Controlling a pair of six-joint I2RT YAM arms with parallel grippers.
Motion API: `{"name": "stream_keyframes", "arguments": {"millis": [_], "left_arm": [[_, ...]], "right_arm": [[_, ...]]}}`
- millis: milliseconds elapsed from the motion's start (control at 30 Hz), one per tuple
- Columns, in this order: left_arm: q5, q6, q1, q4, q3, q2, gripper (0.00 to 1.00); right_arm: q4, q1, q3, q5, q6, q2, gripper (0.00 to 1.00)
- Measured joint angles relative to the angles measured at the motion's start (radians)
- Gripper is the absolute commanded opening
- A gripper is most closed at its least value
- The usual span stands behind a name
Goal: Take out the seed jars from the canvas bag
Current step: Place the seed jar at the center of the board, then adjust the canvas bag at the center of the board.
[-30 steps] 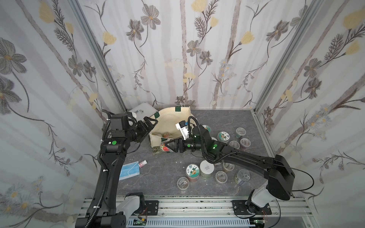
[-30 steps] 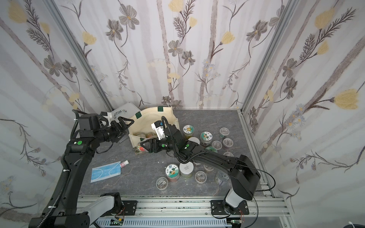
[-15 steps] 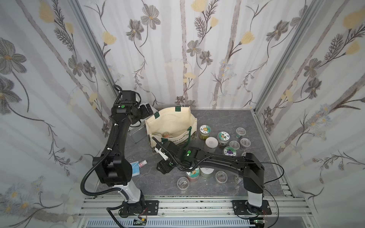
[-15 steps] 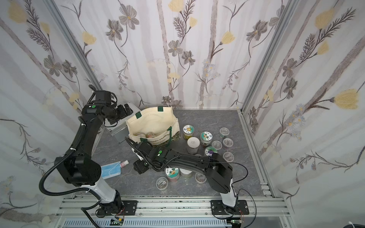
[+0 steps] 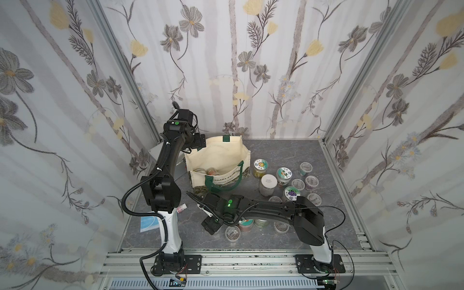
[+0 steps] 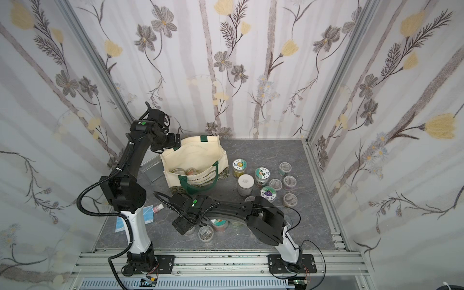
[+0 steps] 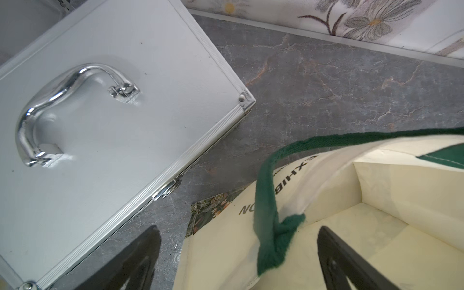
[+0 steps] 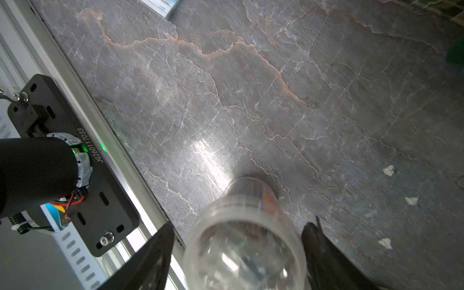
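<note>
Right fingers (image 8: pixel 155 256) stand apart around a clear seed jar (image 8: pixel 248 241) standing on the near worktop (image 8: pixel 276 100), apparently the set-down step. At least two seed jars (image 5: pixel 212 171) lie in the canvas bag (image 5: pixel 226 150), far left of centre; left fingers (image 7: pixel 130 263), apart, straddle its rim (image 7: pixel 326 160). Next move: rise clear without tipping the jar, then reach into the bag.

Bright even light, glare streak on tabletop (image 8: pixel 213 163), nearest jar (image 8: pixel 246 251) blurred
</note>
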Motion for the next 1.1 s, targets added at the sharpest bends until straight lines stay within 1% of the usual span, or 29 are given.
{"name": "stream_keyframes", "arguments": {"millis": [67,133,233,267,300,400,467,567,600,700,833,933,1033,1100], "left_arm": [[0.012,0.012,-0.008,-0.004,0.004,0.018,0.93],[0.019,0.024,-0.015,-0.010,0.005,0.031,0.89],[0.043,0.040,-0.022,-0.013,0.013,0.045,0.78],[0.044,0.046,-0.027,-0.015,0.018,0.049,0.72],[0.045,0.052,-0.029,-0.016,0.023,0.052,0.62],[0.042,0.063,-0.043,-0.018,0.033,0.056,0.37],[0.040,0.066,-0.056,-0.017,0.037,0.052,0.27],[0.010,0.088,-0.077,-0.015,0.037,0.035,0.05],[0.009,0.091,-0.083,-0.015,0.037,0.026,0.00],[-0.010,0.101,-0.099,0.000,0.027,-0.013,0.00],[-0.029,0.122,-0.122,0.076,-0.058,-0.101,0.00],[-0.040,0.143,-0.142,0.171,-0.186,-0.192,0.00],[-0.064,0.169,-0.166,0.285,-0.353,-0.294,0.00],[-0.071,0.187,-0.180,0.354,-0.452,-0.358,0.00]], "right_arm": [[-0.002,0.000,0.002,0.006,-0.003,0.000,0.99],[-0.003,-0.001,0.002,0.010,-0.010,-0.006,1.00],[-0.012,-0.007,0.002,0.014,-0.011,-0.046,1.00],[-0.013,-0.012,0.002,0.017,-0.011,-0.072,1.00],[-0.014,-0.018,0.002,0.019,-0.010,-0.100,1.00],[0.004,-0.047,-0.008,0.024,-0.006,-0.201,1.00],[0.023,-0.077,-0.024,0.024,0.005,-0.275,1.00],[0.076,-0.137,-0.064,0.023,0.033,-0.383,1.00],[0.102,-0.161,-0.080,0.023,0.039,-0.416,1.00],[0.177,-0.220,-0.122,0.014,0.075,-0.482,1.00],[0.264,-0.289,-0.127,-0.010,0.113,-0.484,1.00],[0.310,-0.332,-0.089,-0.010,0.135,-0.435,1.00],[0.353,-0.356,-0.051,-0.005,0.148,-0.362,0.99],[0.373,-0.359,-0.039,-0.006,0.154,-0.308,0.96]]}}
